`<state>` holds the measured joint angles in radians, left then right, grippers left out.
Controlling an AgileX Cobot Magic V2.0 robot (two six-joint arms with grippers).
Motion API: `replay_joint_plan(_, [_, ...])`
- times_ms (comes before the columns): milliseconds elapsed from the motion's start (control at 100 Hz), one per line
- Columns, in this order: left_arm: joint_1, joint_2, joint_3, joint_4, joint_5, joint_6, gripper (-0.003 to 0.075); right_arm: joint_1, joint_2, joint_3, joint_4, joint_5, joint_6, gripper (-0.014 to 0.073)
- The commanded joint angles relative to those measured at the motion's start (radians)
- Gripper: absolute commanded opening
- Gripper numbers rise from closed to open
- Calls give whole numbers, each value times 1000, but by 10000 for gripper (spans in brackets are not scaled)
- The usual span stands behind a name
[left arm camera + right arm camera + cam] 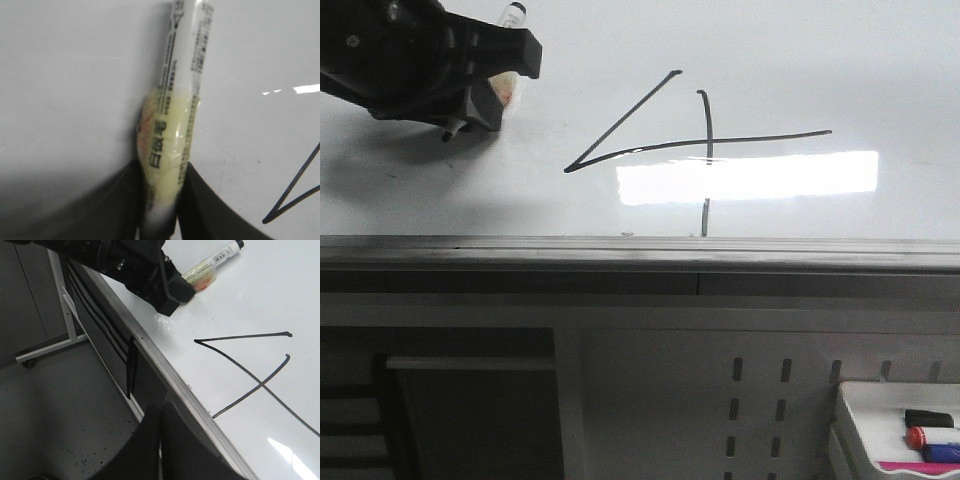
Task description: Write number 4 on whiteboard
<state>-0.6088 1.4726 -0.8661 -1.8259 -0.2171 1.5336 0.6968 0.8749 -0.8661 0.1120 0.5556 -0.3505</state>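
Note:
The whiteboard [840, 60] fills the upper front view. The number 4 [705, 145] is drawn on it in thin black lines: a diagonal, a long near-horizontal stroke and a crossing vertical. My left gripper [503, 85] is at the board's upper left, well left of the 4, shut on a white marker [510, 15] with yellowish tape round it. The marker's dark tip [450, 135] points at the board; I cannot tell if it touches. In the left wrist view the fingers [125, 200] clamp the marker [182, 75]. My right gripper [161, 425] is shut and empty beside the board's rail [200, 412].
A grey metal rail [640, 250] runs along the board's near edge. Below it is a grey perforated panel [760, 400]. A white tray [855, 420] at the lower right holds spare markers [930, 437]. The right wrist view shows a stand leg [50, 347] on the floor.

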Motion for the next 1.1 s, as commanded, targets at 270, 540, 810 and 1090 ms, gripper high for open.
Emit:
replay_joint_plan(270, [3,19,-10,-34,-8,-10,322,-9,-3,-29,10,-74,-1,-64])
replay_joint_plan(540, [3,19,-16,-34,-8,-10,452,-9,-3,-29,14,-74,-1,-64])
replay_joint_plan(810, [3,2,-37,-29,-10,-10,599,-9,-3,-29,14,-74,-1,-64])
replay_joint_plan(1090, [-5,-149,-37,-29,-17,-10,599,-9,-44,-29,14,-72,-1,-64])
